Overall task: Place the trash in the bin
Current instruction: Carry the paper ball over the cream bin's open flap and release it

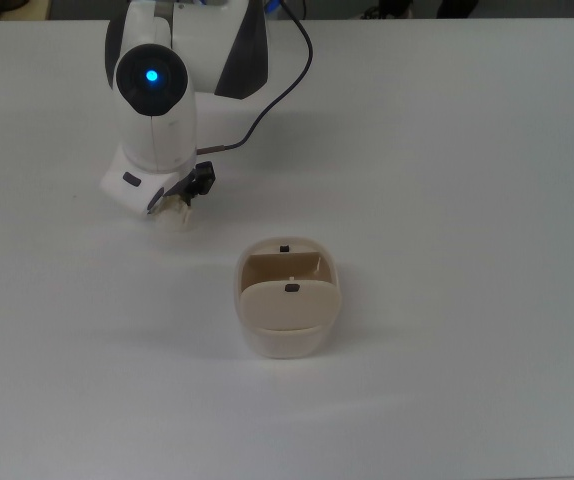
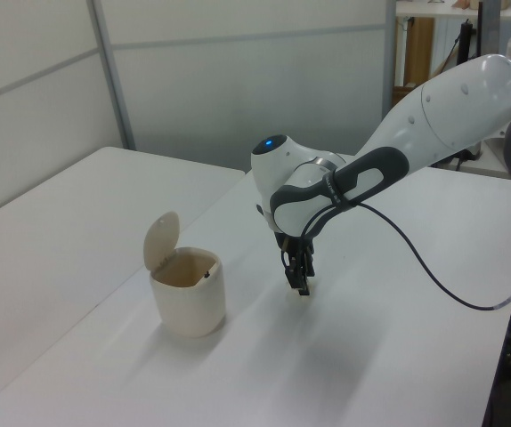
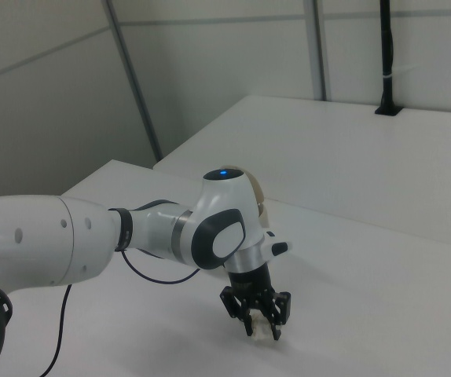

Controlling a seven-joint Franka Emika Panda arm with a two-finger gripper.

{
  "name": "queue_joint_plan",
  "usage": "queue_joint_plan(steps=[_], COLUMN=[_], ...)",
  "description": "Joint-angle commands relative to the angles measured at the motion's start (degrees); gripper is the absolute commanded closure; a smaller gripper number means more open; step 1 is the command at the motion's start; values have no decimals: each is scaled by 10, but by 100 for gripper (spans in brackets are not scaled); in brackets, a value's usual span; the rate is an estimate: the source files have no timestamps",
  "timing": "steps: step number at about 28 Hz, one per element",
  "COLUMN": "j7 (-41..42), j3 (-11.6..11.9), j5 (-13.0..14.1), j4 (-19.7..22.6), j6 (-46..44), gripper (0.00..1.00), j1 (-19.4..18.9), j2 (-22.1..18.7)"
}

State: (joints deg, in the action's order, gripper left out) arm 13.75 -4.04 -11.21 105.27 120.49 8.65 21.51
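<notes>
gripper down at the crumpled paper wad, bin standing open nearby.

in the top view, the white arm is reaching over the white table (image 1: 467, 150) and its gripper (image 1: 175, 208) is sitting low at the crumpled paper wad (image 1: 177, 216), which is peeking out just under the wrist, toward the top view's left and above the bin. the beige bin (image 1: 287, 298) is standing apart from it, lid flap tipped up. in the left view, the gripper (image 2: 299, 283) is pointing straight down at the tabletop, covering the wad, with the bin (image 2: 187, 285) to the left view's left, its lid standing upright. in the right view, the gripper (image 3: 261, 323) is spreading its dark fingers (image 3: 282, 308) on either side of the wad (image 3: 263, 326); whether they are pressing it, i cannot tell. the bin (image 3: 257, 203) is mostly hiding behind the arm.
</notes>
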Motion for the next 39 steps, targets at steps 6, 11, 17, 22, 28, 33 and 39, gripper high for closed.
queue_joint_plan(steps=[6, 11, 17, 22, 28, 33, 39], j7=[-6, -13, -29, -35, -60, -82, -111], j3=[-4, -7, -17, -20, -26, -26, -25], j5=[-10, -1, 32, 55, 79, 77, 79], j4=[-38, -78, -125, -122, -122, -122, -125], j6=[1, 1, 22, 112, 179, 179, 129], gripper=[62, 61, 61, 60, 3, 0, 0], j1=[-5, -27, -57, -80, -98, -101, -100], j2=[-35, -40, -41, -32, -15, -17, -38])
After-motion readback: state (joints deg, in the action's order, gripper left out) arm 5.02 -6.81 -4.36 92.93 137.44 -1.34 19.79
